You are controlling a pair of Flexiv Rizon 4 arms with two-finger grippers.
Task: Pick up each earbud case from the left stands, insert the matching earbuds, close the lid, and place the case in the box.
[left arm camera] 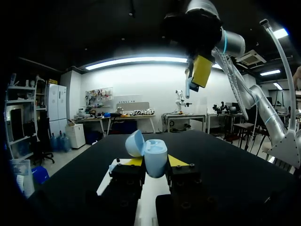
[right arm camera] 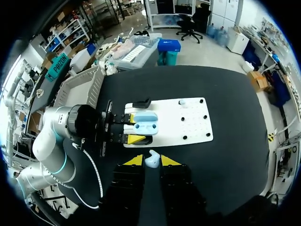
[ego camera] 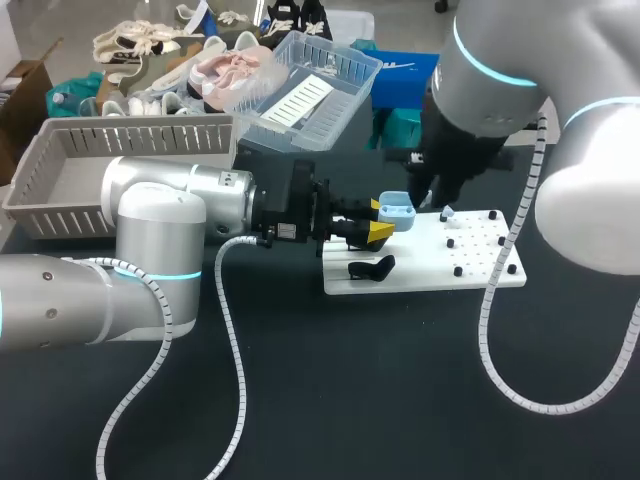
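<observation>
White board (ego camera: 482, 268) with black stand (ego camera: 370, 267); grey basket (ego camera: 140, 124) well apart.

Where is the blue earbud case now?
Head view, centre: the blue earbud case, lid open, is clamped in the left gripper's fingers over the white board's left end.

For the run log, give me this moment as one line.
left gripper: shut on open case | right gripper: shut on earbud, above case

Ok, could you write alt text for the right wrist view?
The right gripper holds a pale earbud between its yellow tips; ahead of it is an open light blue earbud case. The left gripper grips that case from two sides over a white board.
</observation>
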